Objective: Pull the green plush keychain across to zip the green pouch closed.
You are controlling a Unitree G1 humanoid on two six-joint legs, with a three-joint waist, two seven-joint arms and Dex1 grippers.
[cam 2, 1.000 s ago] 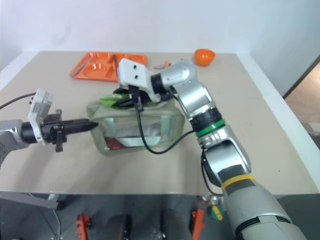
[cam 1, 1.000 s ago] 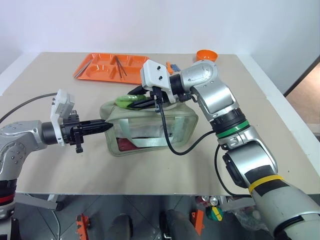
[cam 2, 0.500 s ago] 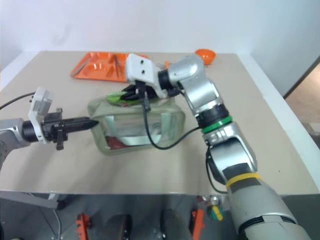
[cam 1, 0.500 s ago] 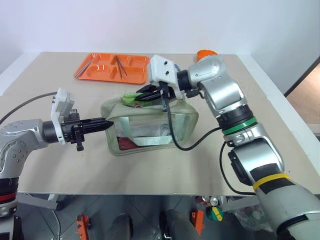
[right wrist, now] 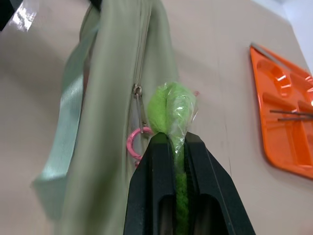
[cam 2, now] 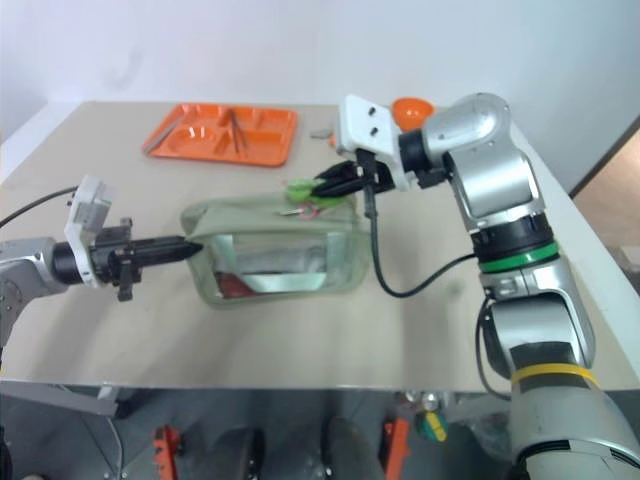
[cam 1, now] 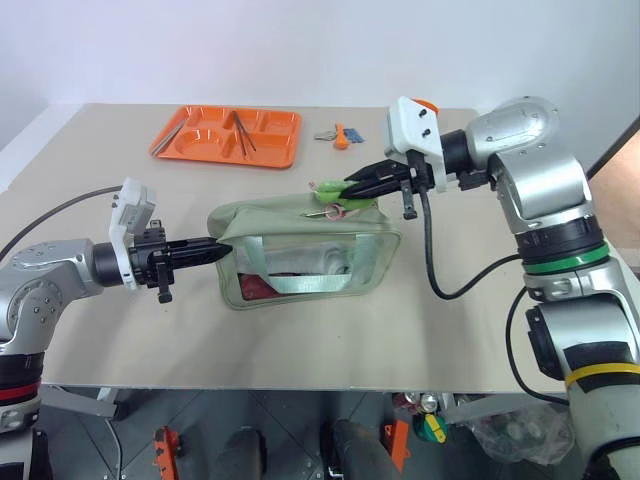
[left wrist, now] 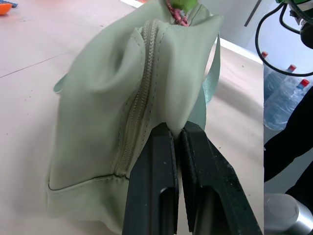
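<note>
The pale green pouch (cam 1: pixel 300 250) lies on the table's middle, its clear window toward me and its zipper (left wrist: pixel 139 103) running along the top. My left gripper (cam 1: pixel 215 252) is shut on the pouch's left end fabric, seen pinched between its fingers (left wrist: pixel 164 186) in the left wrist view. The lime-green plush keychain (cam 1: pixel 335 189) sits above the pouch's right end, joined to the zipper by a pink ring (right wrist: pixel 134 143). My right gripper (cam 1: pixel 350 185) is shut on the plush keychain (right wrist: pixel 172 110).
An orange tray (cam 1: pixel 228 136) with utensils stands at the back left. An orange bowl (cam 2: pixel 410 106) shows at the back right behind my right arm. Small items (cam 1: pixel 333 133) lie beside the tray. A black cable (cam 1: pixel 440 270) loops from my right wrist back to my right arm.
My right gripper has pulled the plush keychain rightward along the pouch's top, from near the left end to the right end. The left gripper has held still on the pouch.
</note>
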